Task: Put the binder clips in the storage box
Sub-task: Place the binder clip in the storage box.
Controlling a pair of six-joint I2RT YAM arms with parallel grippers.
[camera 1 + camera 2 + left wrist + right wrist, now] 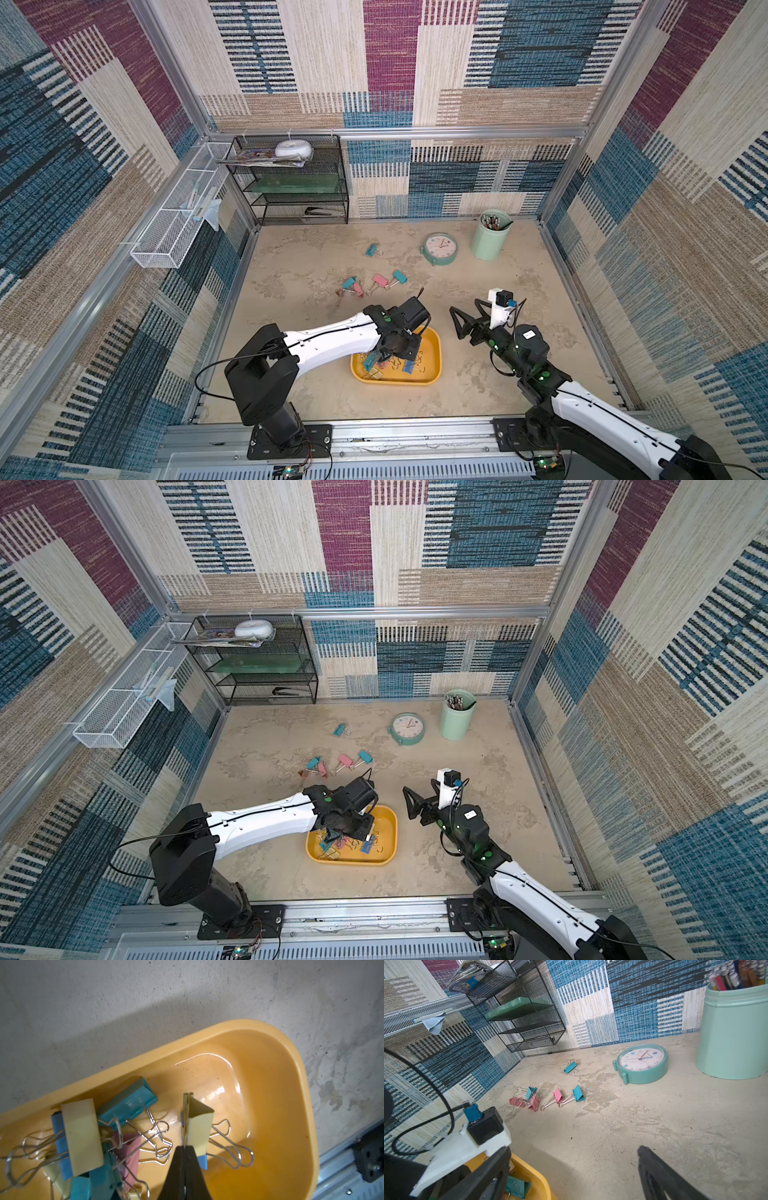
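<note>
Placing step: left gripper (184, 1148), clamped on yellow clip (200, 1124), must open over the box (286, 1095) beneath; right gripper (465, 311) jaws apart.

storage box (430, 349): in both top views the left arm's wrist (399, 328) hides its far-left corner and some binder clips (409, 365) inside. over the box, the yellow binder clip (198, 1126) has one handle lost between the left gripper (184, 1148) tips.

Patchwork woven walls (390, 62), mottled beige floor (519, 270), black mesh shelf (291, 183), white wire basket (174, 237).
</note>
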